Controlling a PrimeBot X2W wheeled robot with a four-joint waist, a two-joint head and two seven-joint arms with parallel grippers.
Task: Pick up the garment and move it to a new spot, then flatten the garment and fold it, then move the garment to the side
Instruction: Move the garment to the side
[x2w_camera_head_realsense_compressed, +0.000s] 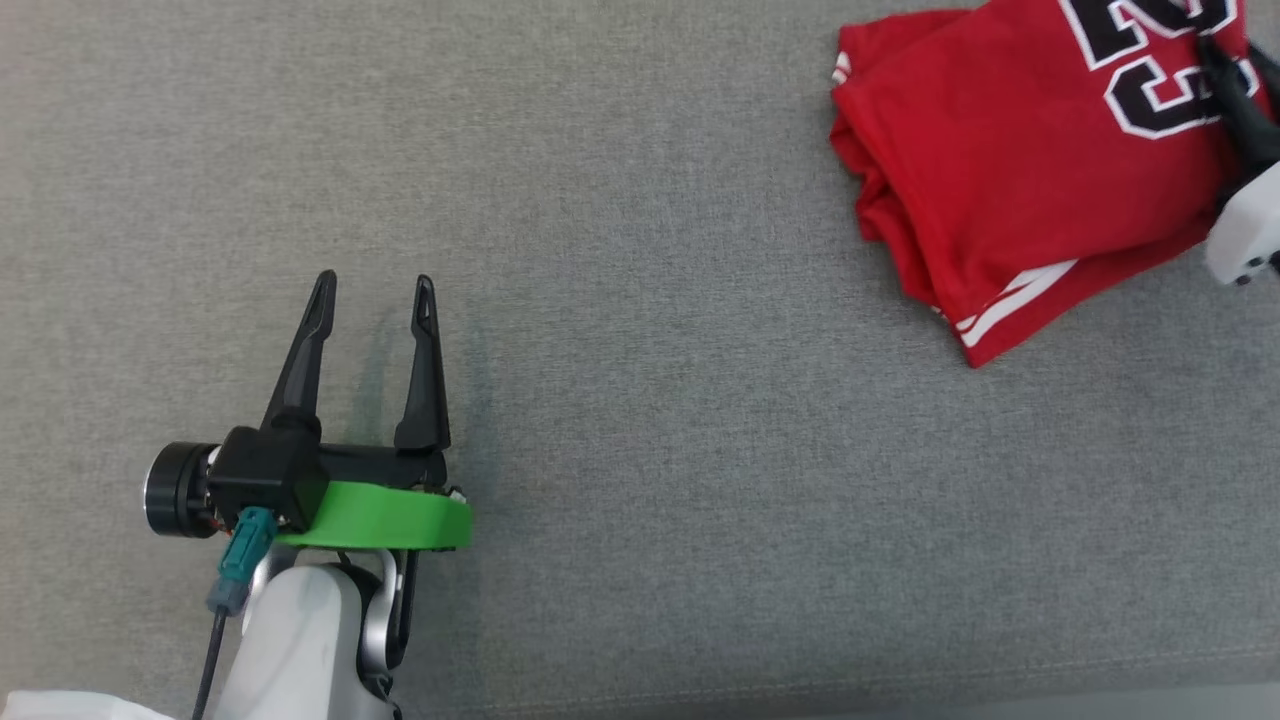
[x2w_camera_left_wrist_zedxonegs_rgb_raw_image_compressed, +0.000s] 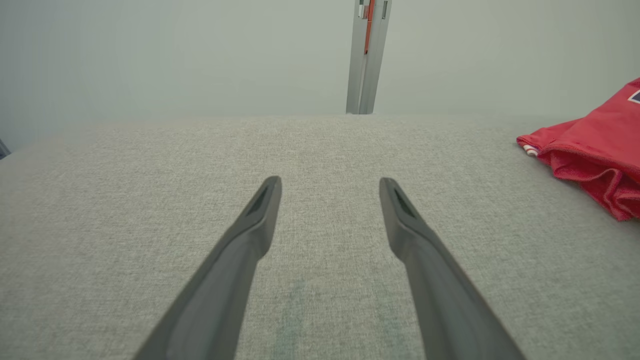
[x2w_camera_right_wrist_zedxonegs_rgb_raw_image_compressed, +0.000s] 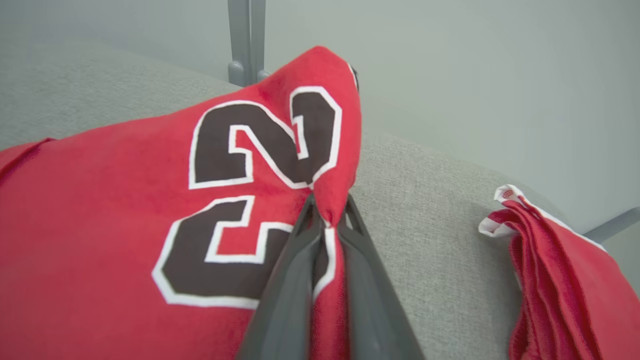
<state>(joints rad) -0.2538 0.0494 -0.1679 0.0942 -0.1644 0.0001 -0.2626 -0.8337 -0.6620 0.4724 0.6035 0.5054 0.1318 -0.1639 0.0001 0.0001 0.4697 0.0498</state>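
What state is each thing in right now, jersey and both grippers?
Jersey: folded in layers on the grey surface, one edge pinched up into a peak.
Left gripper: open, holding nothing, well apart from the jersey.
Right gripper: shut on the jersey's edge.

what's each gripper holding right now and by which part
The right gripper is shut on the red jersey, pinching a raised fold beside the number. The left gripper is open, holding nothing.

Grey woven cloth surface (x2w_camera_head_realsense_compressed: 640, 450) spreading wide from left to right, upright grey metal post (x2w_camera_left_wrist_zedxonegs_rgb_raw_image_compressed: 366, 55) with a red strip standing beyond its far edge, plain pale wall (x2w_camera_left_wrist_zedxonegs_rgb_raw_image_compressed: 150, 50) behind
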